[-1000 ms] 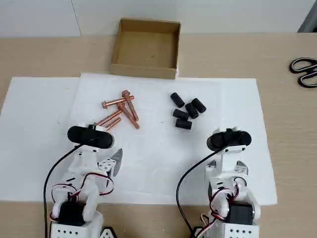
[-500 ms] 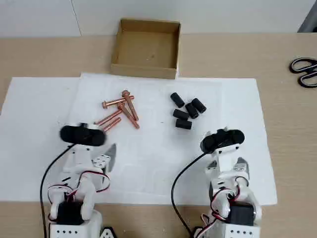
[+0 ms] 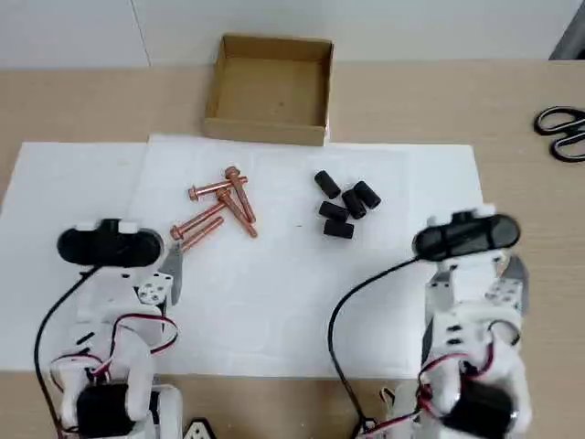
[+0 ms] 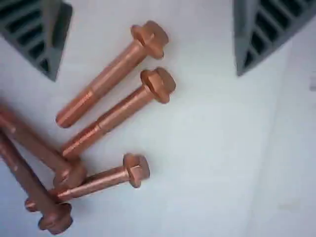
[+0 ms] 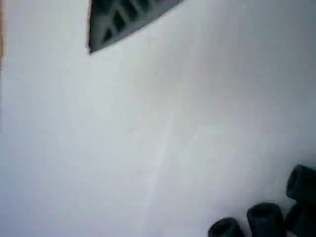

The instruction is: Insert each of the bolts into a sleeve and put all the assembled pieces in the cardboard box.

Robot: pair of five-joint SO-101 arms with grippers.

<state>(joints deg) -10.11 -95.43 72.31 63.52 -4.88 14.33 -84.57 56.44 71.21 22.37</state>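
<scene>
Several copper bolts [image 3: 219, 206] lie in a loose heap on the white paper, left of centre. Several short black sleeves [image 3: 344, 207] are clustered to their right. The cardboard box [image 3: 218, 87] stands empty at the back. My left gripper [image 3: 161, 274] hovers open just in front of the bolts. In the left wrist view the bolts [image 4: 111, 113] lie below the left gripper [image 4: 145, 73], whose grey fingers [image 4: 42, 34] are spread wide. My right gripper [image 3: 498, 274] is open to the front right of the sleeves. One of its fingers [image 5: 123, 19] and a few sleeves [image 5: 264, 217] appear in the right wrist view.
White paper [image 3: 302, 302] covers the middle of the wooden table [image 3: 82, 101]. Black scissors [image 3: 562, 131] lie at the far right edge. Black cables [image 3: 343, 320] trail from both arms near the front.
The left arm has swung left and the right arm has swung right, each also lifting slightly toward the back. The right gripper's finger now stands farther out from its arm.
</scene>
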